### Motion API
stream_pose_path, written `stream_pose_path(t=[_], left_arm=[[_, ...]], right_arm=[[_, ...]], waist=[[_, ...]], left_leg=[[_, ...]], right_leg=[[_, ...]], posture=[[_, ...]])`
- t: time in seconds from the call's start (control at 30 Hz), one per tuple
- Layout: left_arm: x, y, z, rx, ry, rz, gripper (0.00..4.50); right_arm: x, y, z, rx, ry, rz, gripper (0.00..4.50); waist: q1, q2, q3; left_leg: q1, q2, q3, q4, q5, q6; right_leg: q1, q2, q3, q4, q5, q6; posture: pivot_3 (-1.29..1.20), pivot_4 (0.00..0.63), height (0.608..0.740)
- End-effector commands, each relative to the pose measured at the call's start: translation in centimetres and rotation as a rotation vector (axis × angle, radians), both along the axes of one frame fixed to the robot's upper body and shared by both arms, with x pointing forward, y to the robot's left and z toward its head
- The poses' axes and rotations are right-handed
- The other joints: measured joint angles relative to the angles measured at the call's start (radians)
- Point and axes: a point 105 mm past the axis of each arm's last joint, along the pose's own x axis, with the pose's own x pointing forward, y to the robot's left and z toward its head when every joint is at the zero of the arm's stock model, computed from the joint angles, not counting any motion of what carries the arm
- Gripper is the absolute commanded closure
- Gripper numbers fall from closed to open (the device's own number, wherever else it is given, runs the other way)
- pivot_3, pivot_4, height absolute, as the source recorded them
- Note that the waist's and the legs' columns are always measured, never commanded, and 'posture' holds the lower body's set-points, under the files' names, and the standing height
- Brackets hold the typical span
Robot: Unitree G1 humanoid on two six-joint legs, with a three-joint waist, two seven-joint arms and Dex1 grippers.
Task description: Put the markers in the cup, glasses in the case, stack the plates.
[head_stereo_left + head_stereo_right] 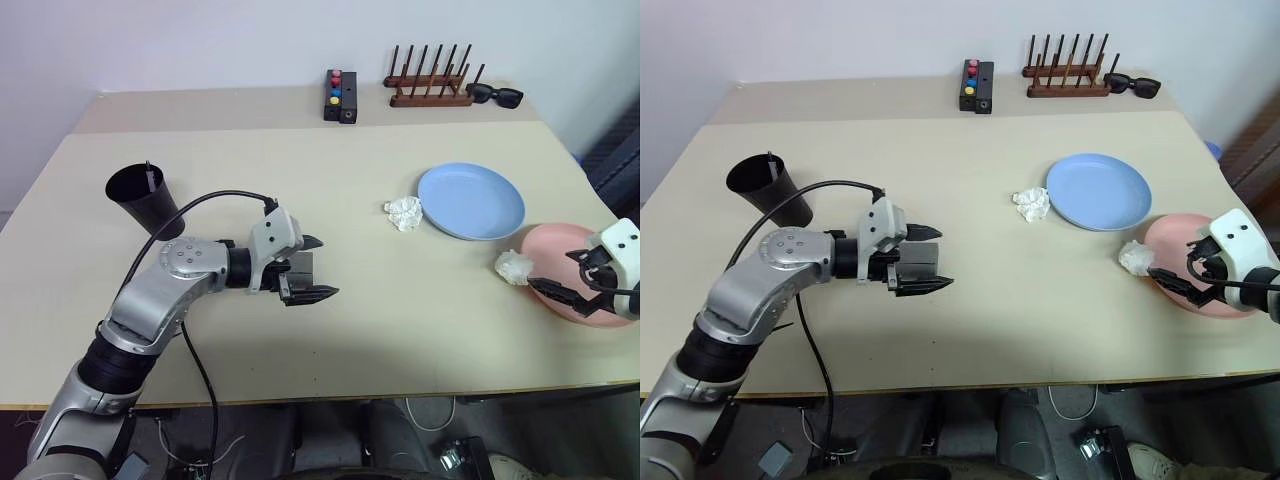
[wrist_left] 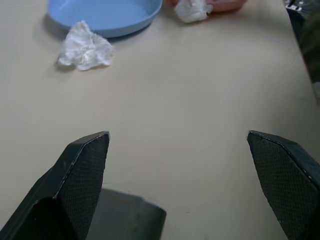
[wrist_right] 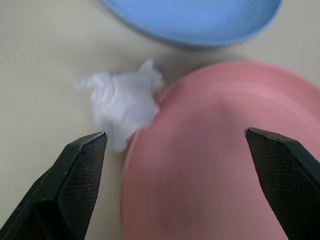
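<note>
1. Table (image 1: pixel 330 330): one, beige top, carrying everything listed below.
2. Cup (image 1: pixel 141 199): one, black, tapered, standing at the near-left part of the table. One thin dark stick (image 1: pixel 149 174), seemingly a marker, rises just above its rim. A second marker cannot be made out.
3. Plates: two. The blue plate (image 1: pixel 471 201) lies right of centre. The pink plate (image 1: pixel 582 286) lies nearer the front right edge, just beside the blue one and not stacked on it.
4. Crumpled white paper: two wads. The first wad (image 1: pixel 404 212) touches the blue plate's left rim. The second wad (image 1: pixel 514 266) rests against the pink plate's left rim.
5. Left gripper (image 1: pixel 318 268): one, fingers spread wide, empty, held above a dark grey case near the middle, pointing toward the plates, well apart from the cup.
6. Right gripper (image 1: pixel 1185 277): one, fingers spread wide, empty, over the pink plate's left part, close to the second wad.
7. Small black box (image 1: pixel 340 95): one, with coloured buttons, at the far edge.
8. Wooden rack (image 1: pixel 430 80): one, with upright dark pegs, at the far edge, right of the box.
9. Sunglasses (image 1: pixel 495 95): one pair, thick black frame, just right of the rack.
</note>
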Motion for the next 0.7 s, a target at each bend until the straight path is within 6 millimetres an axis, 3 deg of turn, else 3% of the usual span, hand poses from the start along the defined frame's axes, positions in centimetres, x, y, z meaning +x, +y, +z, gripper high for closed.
stream_pose_path(t=[0.03,0.7], left_arm=[[0.3,-0.6,0.9,-0.009,-0.057,-0.014,0.02],[0.5,-0.9,1.2,-0.017,-0.081,0.007,0.02]], right_arm=[[-0.5,-0.1,1.6,-0.020,-0.017,0.015,0.00],[-0.4,-1.8,-2.5,-0.019,0.094,-0.003,0.00]], waist=[[0.005,0.000,0.000],[0.006,0.000,0.000]], left_leg=[[0.000,0.000,0.000,0.000,0.000,0.000],[0.000,0.000,0.000,0.000,0.000,-0.001]], right_leg=[[0.000,0.000,0.000,0.000,0.000,0.000],[0.001,0.000,0.000,0.000,0.000,0.000]], posture=[[0.00,0.150,0.740],[0.00,0.150,0.740]])
